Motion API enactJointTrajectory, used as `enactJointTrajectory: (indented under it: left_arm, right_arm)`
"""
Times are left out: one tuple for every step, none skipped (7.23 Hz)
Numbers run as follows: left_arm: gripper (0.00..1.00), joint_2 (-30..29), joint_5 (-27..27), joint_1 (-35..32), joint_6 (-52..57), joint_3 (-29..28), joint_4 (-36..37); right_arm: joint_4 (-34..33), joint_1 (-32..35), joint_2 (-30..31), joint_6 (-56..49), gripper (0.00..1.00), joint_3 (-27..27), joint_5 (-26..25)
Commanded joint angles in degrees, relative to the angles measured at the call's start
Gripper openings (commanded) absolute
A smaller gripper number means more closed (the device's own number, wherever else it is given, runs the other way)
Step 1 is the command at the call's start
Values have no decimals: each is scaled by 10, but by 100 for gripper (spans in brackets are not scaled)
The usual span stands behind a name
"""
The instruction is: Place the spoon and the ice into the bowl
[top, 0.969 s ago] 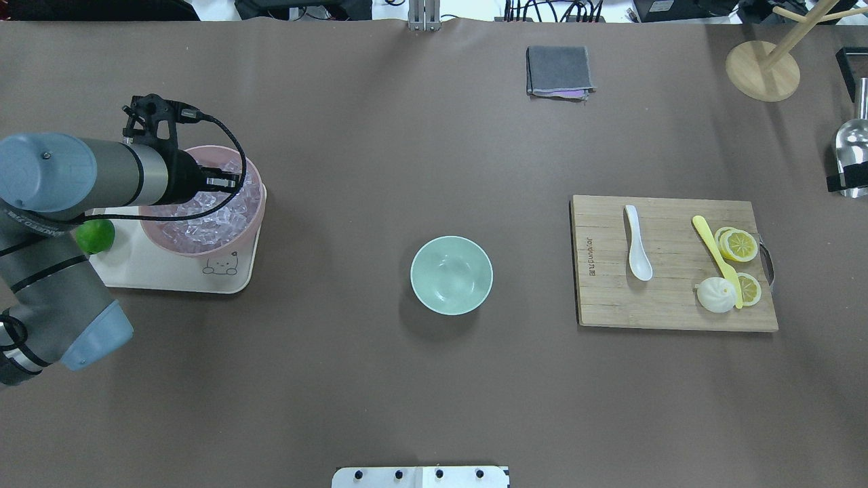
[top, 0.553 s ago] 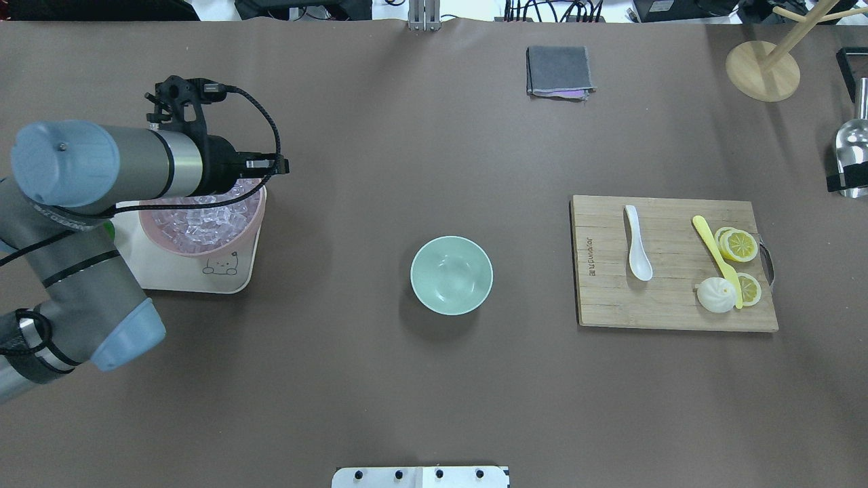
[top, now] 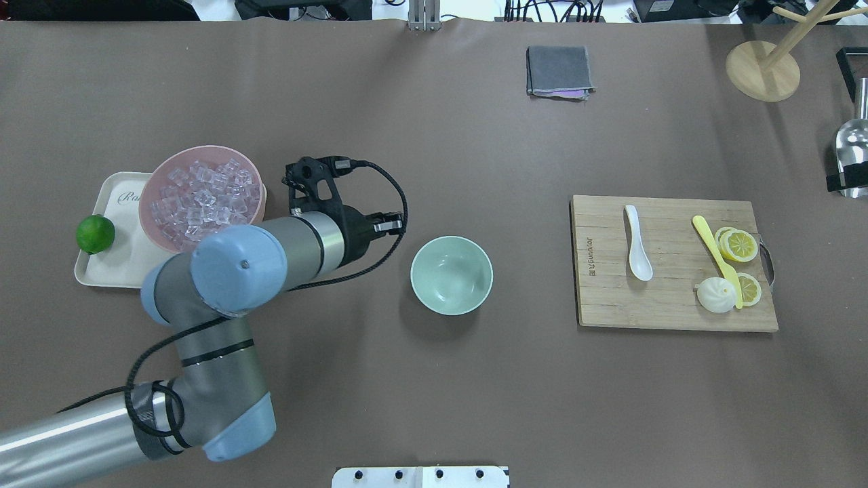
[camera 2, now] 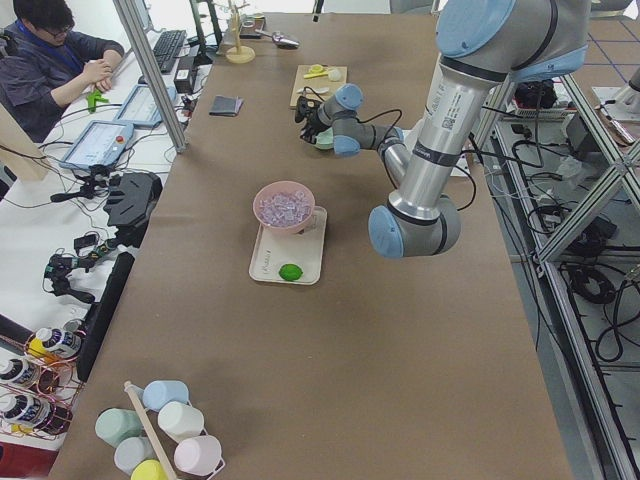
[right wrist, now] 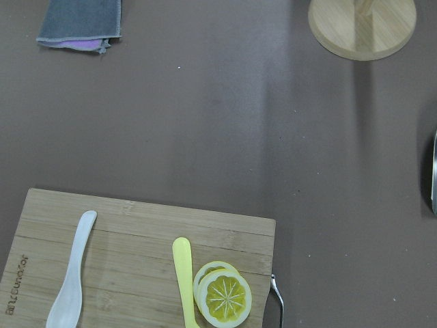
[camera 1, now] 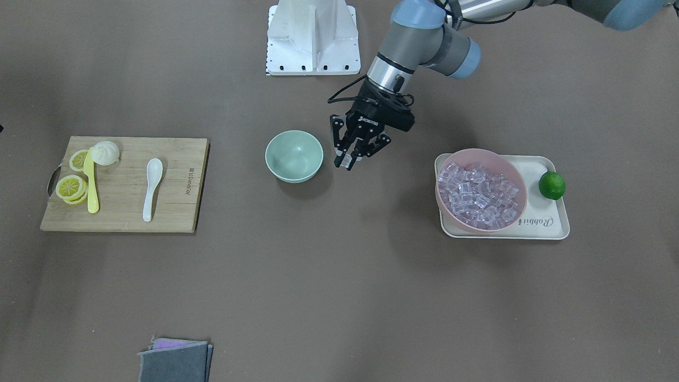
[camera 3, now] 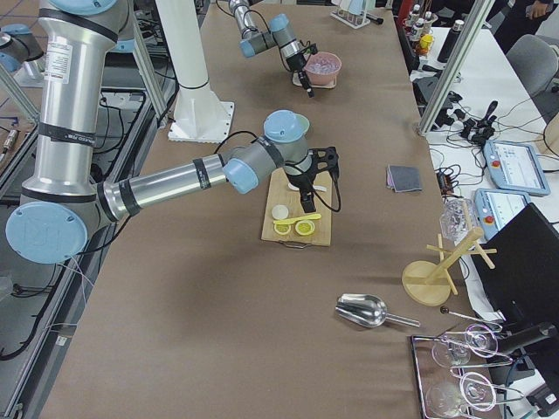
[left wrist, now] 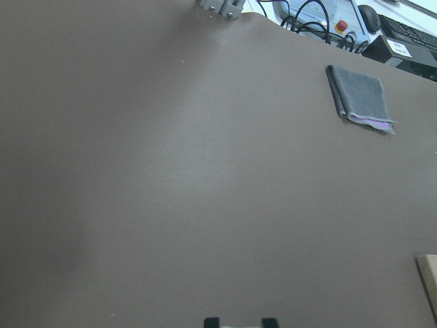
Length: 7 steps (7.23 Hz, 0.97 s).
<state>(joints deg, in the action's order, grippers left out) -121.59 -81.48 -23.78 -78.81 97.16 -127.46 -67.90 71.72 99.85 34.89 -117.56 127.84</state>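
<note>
The mint-green bowl (top: pixel 451 274) stands empty at the table's middle. My left gripper (camera 1: pixel 346 161) hangs just beside it, on the side of the pink bowl, and is shut on a small clear ice cube (left wrist: pixel 235 325) that barely shows between its fingertips. More ice (camera 1: pixel 477 193) fills the pink bowl (top: pixel 203 149). The white spoon (top: pixel 637 247) lies on the wooden cutting board (top: pixel 678 312). My right gripper (camera 3: pixel 306 199) shows in the exterior right view, above the board. I cannot tell whether it is open or shut.
The pink bowl sits on a cream tray (camera 1: pixel 551 223) with a lime (camera 1: pixel 551 185). A yellow knife (camera 1: pixel 93 191), lemon slices (camera 1: pixel 70 188) and a bun (camera 1: pixel 106 153) share the board. A grey cloth (top: pixel 559 71), a wooden stand (top: pixel 763 71) and a metal scoop (top: pixel 851 156) lie at the far side.
My left arm has swung from over the pink bowl of ice across to the mint bowl's side. The pink bowl and lime are uncovered again.
</note>
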Motion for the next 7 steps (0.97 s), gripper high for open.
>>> enactJointTrajectory:
  left_arm:
    - [0,-36,57,42,-18,-42,-1]
    - [0,-45,65,49,-23,-57,-1]
    - [0,-51,66,58,-26,-64,0]
    - [0,-51,66,65,-26,-67,0]
    - [0,-51,66,67,-26,-72,0]
    - [0,-52,65,67,-25,-79,-2]
    - [21,-61,62,67,-26,-78,-2]
  right_arm:
    - [1,0,0,0,99,1,0]
    - [1,0,0,0,99,0,-1]
    - [1,0,0,0,99,0,-1]
    - [1,0,0,0,99,1,-1]
    - [1,0,-1,0,99,1,-1]
    - [1,0,0,0,99,1,-1]
    - [1,0,-1,0,99,1,-1]
